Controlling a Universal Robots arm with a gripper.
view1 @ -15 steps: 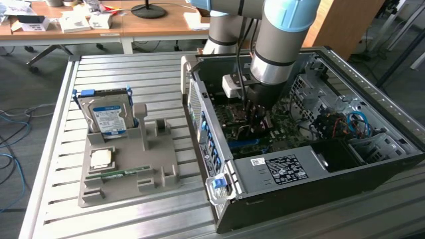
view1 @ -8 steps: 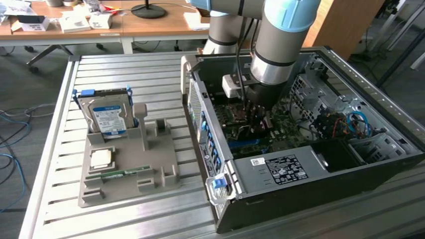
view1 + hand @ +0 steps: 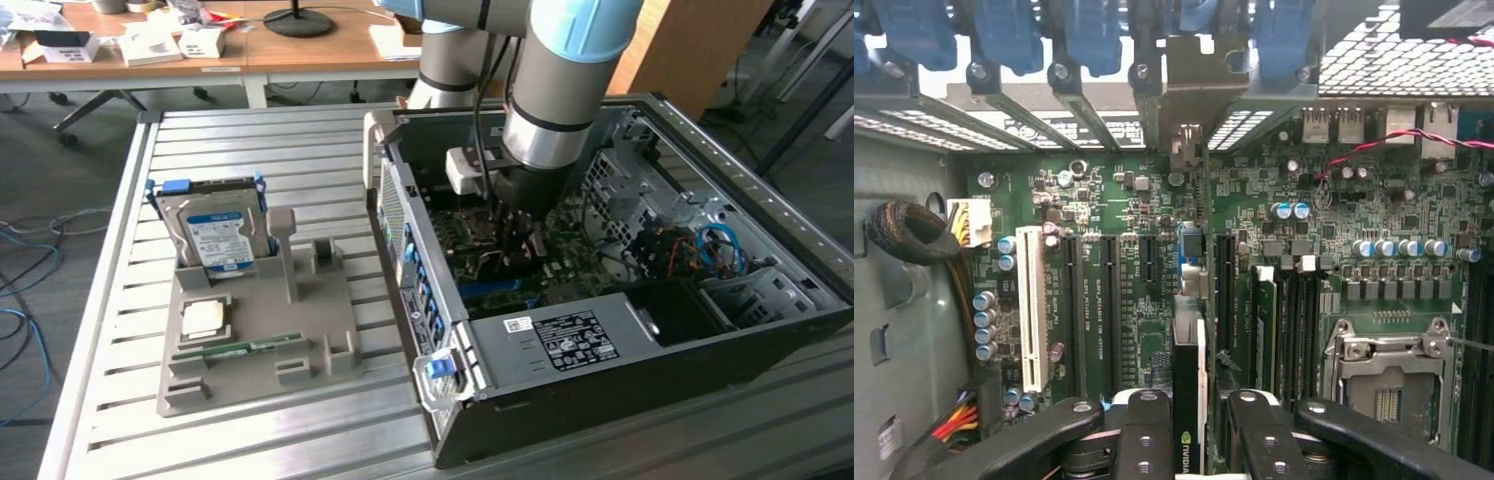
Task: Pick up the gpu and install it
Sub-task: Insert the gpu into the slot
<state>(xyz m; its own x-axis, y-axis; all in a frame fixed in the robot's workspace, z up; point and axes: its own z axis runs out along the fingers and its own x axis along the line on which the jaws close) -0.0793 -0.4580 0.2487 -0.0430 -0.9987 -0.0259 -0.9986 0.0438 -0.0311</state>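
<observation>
In the wrist view the gpu (image 3: 1190,368) stands edge-on between my fingers (image 3: 1144,425), a thin dark card with a green logo on its edge. My gripper (image 3: 1190,415) is shut on it. The card's silvery end bracket (image 3: 1189,75) reaches the case's rear slot openings, under the blue clips. The card is lined up over a slot in the green motherboard (image 3: 1144,330), between the long black slots. Whether it is seated I cannot tell. In the exterior view my gripper (image 3: 514,215) hangs inside the open computer case (image 3: 601,345), low over the motherboard.
Beside the case on the slatted metal table, a grey holder (image 3: 254,372) carries a hard drive (image 3: 214,235) standing upright, a processor chip (image 3: 203,318) and a green memory stick (image 3: 240,348). Cables (image 3: 714,248) and a drive cage crowd the case's far side. Desks stand behind.
</observation>
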